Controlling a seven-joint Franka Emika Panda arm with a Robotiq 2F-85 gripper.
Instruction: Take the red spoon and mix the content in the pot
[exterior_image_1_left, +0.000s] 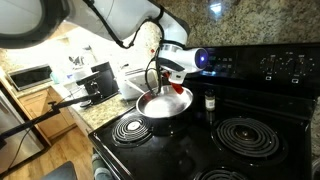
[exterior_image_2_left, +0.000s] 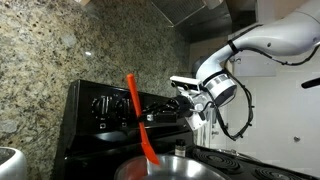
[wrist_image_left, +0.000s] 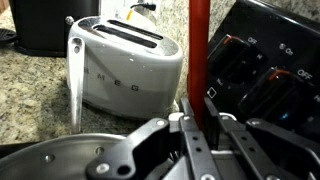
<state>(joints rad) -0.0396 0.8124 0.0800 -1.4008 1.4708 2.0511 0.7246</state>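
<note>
Gripping red spoon (wrist_image_left: 200, 50), gripper (wrist_image_left: 201, 120) closed.

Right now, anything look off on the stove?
The red spoon stands almost upright, slightly tilted, its lower end in the pot. The wrist view puts it at the pincer, gripped. No spill visible.

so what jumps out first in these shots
The red spoon grabs the eye: it stands nearly upright, gripped in the jaws of the gripper, with its lower end down in the shiny pot on the black stove. In the wrist view a white toaster sits on the granite counter beside the stove.
</note>
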